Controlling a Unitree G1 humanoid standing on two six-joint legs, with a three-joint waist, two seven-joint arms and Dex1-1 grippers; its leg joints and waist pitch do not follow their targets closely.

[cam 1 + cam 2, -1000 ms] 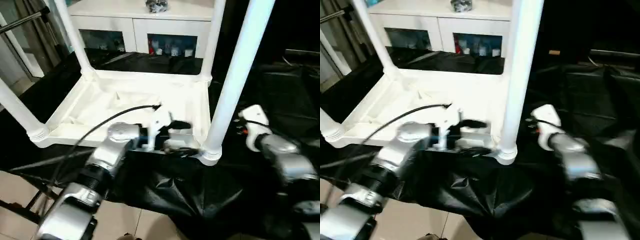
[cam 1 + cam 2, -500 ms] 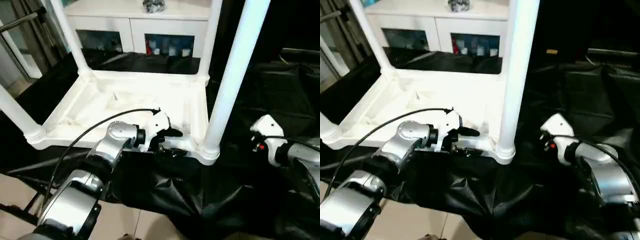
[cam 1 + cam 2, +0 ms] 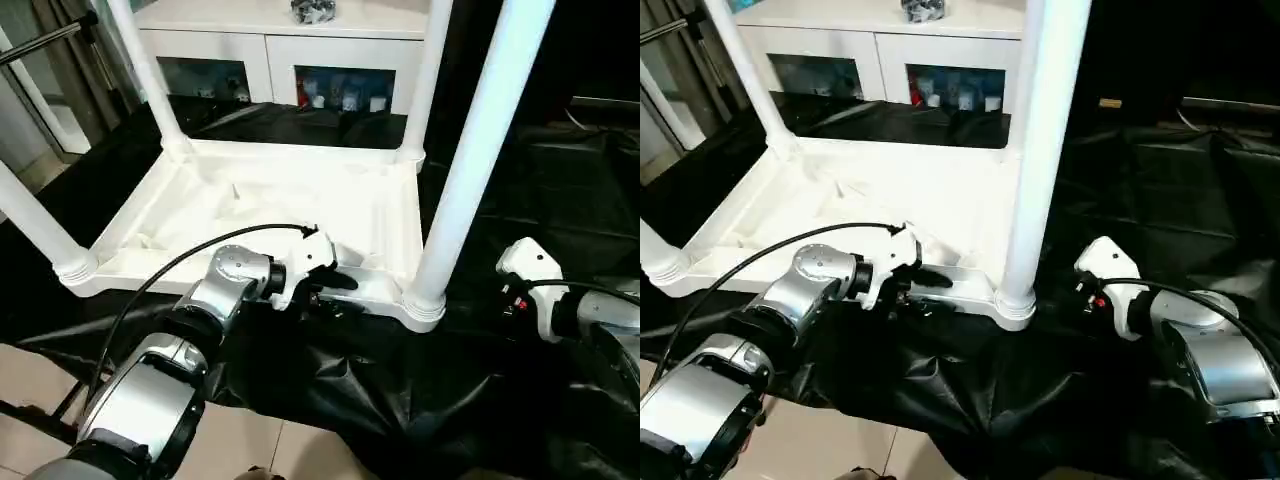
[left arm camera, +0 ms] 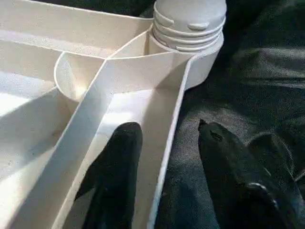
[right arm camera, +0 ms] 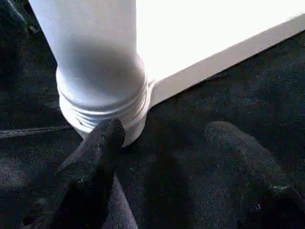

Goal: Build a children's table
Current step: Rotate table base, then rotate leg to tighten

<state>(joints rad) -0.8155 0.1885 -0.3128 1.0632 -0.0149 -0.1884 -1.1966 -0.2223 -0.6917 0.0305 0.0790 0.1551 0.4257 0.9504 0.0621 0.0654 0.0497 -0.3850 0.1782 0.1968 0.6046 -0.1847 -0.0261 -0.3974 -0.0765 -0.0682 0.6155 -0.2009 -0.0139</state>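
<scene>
— As catalogued: one tabletop [image 3: 270, 200], upside down on the black cloth [image 3: 420, 400]; four legs [image 3: 480, 150] upright in sockets.
— Grippers?
— Two. Left gripper [image 4: 164, 138] straddled the near rim; right gripper [image 5: 164, 131] gaped, holding nothing, beside a leg.

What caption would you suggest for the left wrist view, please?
Left gripper straddling the near rim of the upturned tabletop, one finger each side, beside a seated leg.
</scene>
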